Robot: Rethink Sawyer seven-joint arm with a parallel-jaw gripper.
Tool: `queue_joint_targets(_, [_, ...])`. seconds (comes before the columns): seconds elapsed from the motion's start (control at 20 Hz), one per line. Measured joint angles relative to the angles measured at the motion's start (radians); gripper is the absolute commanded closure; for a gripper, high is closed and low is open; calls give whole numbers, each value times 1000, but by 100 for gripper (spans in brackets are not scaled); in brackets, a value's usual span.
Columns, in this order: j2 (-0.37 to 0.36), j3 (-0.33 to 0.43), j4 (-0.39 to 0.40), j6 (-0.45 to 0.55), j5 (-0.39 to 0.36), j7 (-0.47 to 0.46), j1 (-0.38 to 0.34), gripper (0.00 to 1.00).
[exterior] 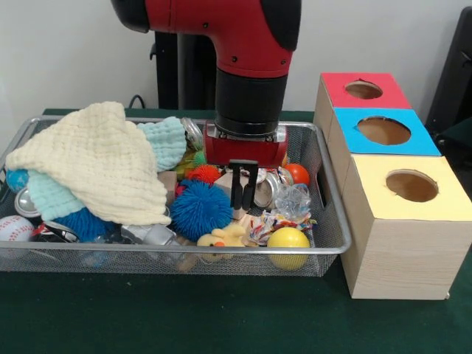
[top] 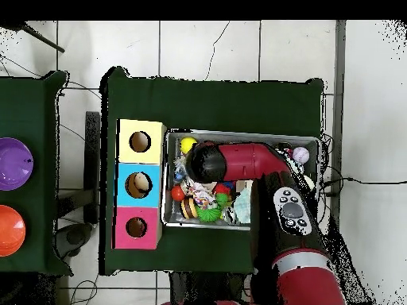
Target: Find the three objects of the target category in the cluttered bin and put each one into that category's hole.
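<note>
The bin (exterior: 335, 247) is a wide shallow tray of silver wire mesh with a rounded metal rim, standing on a dark green table cover (exterior: 221, 317). Near its front edge lies the yellow plush duck (exterior: 223, 237), soft and lumpy, just beside a smooth yellow ball (exterior: 288, 242). The teddy bear and the tiger cannot be made out in the clutter.

The gripper (exterior: 244, 193) hangs low in the middle of the bin, its two black fingers pressed close together and pointing down, with nothing seen between them. Just to their left sits a blue spiky rubber ball (exterior: 200, 209); behind it is a red spiky ball (exterior: 207, 174). A crinkly clear wrapper (exterior: 295, 199) and a smooth orange ball (exterior: 297, 173) lie to the right. A cream waffle-weave cloth (exterior: 103, 162) covers the left half, with a pale turquoise cloth (exterior: 166, 140) behind it and a baseball with red stitching (exterior: 15, 228) at the left front corner.

Beside the bin stand three light wooden boxes; the farthest has a red top (exterior: 335, 88) with the round hole (exterior: 363, 90), then a blue-topped box (exterior: 383, 133) and a yellow-topped box (exterior: 409, 188). No writing can be read.
</note>
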Motion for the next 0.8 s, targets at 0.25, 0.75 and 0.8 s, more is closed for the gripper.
queue_joint_targets(0.25, [14,16,-19,0,-34,0,-32,100])
queue_joint_targets(0.75, [28,46,-33,0,-86,0,-75,0])
queue_joint_targets(0.8, [29,49,-33,0,-86,0,-77,0])
